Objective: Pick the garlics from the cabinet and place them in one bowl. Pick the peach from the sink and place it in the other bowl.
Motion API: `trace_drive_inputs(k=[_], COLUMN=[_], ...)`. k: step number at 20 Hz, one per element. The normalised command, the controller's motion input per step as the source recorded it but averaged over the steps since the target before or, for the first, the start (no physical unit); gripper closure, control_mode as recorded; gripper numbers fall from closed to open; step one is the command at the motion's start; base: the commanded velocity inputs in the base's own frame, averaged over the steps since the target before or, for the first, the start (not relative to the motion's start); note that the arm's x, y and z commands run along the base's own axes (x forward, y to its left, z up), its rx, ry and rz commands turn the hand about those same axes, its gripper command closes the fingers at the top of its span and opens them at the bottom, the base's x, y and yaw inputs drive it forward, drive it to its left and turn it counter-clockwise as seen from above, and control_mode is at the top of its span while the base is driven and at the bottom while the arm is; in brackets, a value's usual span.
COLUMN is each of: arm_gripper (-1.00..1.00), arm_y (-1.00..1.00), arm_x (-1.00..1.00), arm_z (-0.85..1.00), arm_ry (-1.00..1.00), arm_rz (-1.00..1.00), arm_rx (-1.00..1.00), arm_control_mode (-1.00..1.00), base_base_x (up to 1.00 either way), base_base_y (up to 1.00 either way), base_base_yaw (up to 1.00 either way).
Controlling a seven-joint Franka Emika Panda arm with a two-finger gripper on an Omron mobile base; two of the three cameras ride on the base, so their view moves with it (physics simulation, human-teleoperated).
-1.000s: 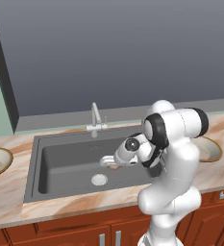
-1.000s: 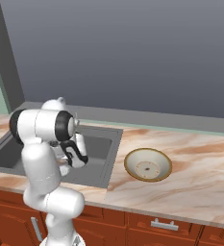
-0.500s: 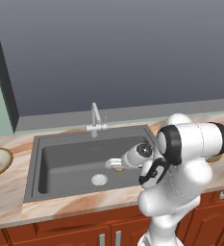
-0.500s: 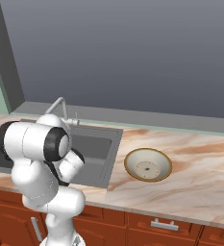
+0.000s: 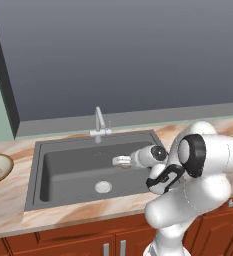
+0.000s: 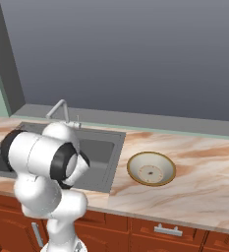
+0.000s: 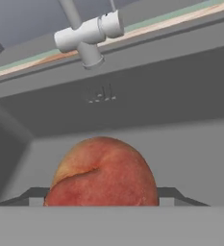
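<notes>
1. The peach [image 7: 103, 174], round and red-orange with a yellowish patch and a crease across its skin, is sitting between the two dark finger tips, above the basin.
2. The sink [image 5: 63, 170], a dark grey rectangular basin, is lying sunk in the marbled counter, its round silver drain on the floor and its slim faucet standing at the back rim.

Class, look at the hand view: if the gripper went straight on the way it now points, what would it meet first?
The peach already sits between the gripper's fingertips, apparently held, so it leads. Straight ahead, the sink's grey back wall below the faucet would probably come first, though depth is unclear.
</notes>
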Motion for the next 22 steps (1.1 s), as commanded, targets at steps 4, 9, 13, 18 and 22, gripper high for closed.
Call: trace_drive_inputs(k=[4,9,13,18,22], arm_gripper=[1.00,1.00,1.00,1.00,1.00], arm_y=[0.05,0.14,0.13,0.10,0.14], arm_x=[0.25,0.26,0.17,0.18,0.18], arm_z=[0.97,1.00,1.00,1.00,1.00], arm_ry=[0.10,0.13,0.13,0.11,0.12], arm_rz=[-0.02,-0.02,-0.02,-0.04,-0.05], arm_rx=[0.00,0.00,-0.01,-0.03,-0.04], arm_control_mode=[-1.00,-1.00,-1.00,-1.00,-1.00], base_base_x=[0.00,0.00,0.00,0.00,0.00], base_base_y=[0.00,0.00,0.00,0.00,0.00], base_base_yaw=[0.00,0.00,0.00,0.00,0.00])
